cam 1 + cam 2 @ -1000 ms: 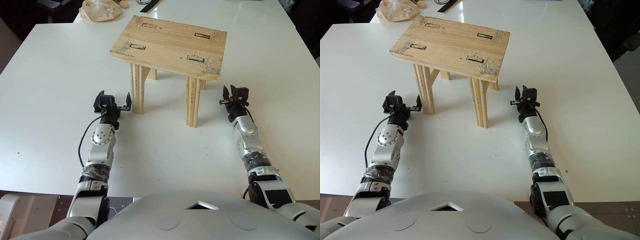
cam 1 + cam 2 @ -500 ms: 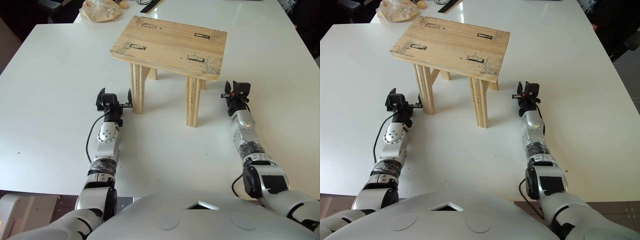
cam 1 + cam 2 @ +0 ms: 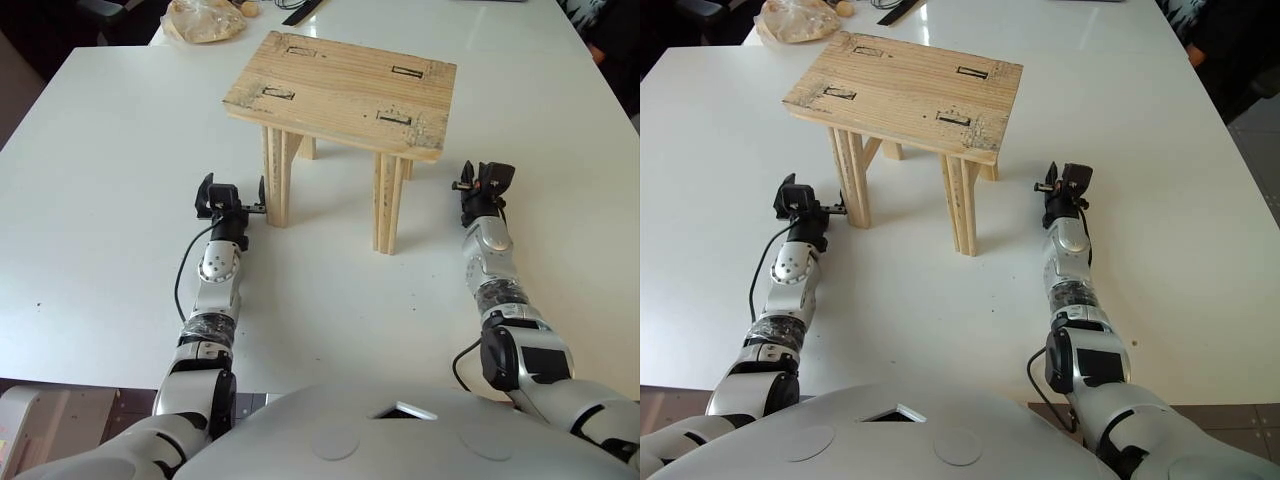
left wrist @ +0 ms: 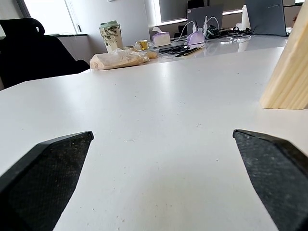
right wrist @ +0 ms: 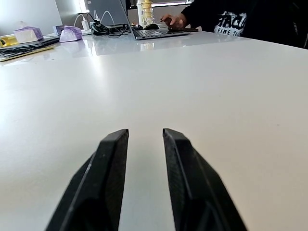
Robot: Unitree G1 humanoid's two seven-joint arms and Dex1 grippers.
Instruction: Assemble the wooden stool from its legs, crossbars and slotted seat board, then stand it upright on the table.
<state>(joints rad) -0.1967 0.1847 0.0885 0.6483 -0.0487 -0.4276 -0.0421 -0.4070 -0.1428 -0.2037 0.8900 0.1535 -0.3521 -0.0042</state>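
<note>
Stool (image 3: 340,90) stands assembled, upright, mid-counter (image 3: 120,150). Right gripper (image 3: 482,178) has swung off right, jaws still at a slim gap, empty. Left gripper (image 3: 234,190) is beside the near-left leg, jaws wide, empty. Task looks done.

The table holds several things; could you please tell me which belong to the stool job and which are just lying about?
Job: wooden stool, assembled, upright on the table.
Lying about: filled plastic bag, dark strap, both at the far edge.
</note>
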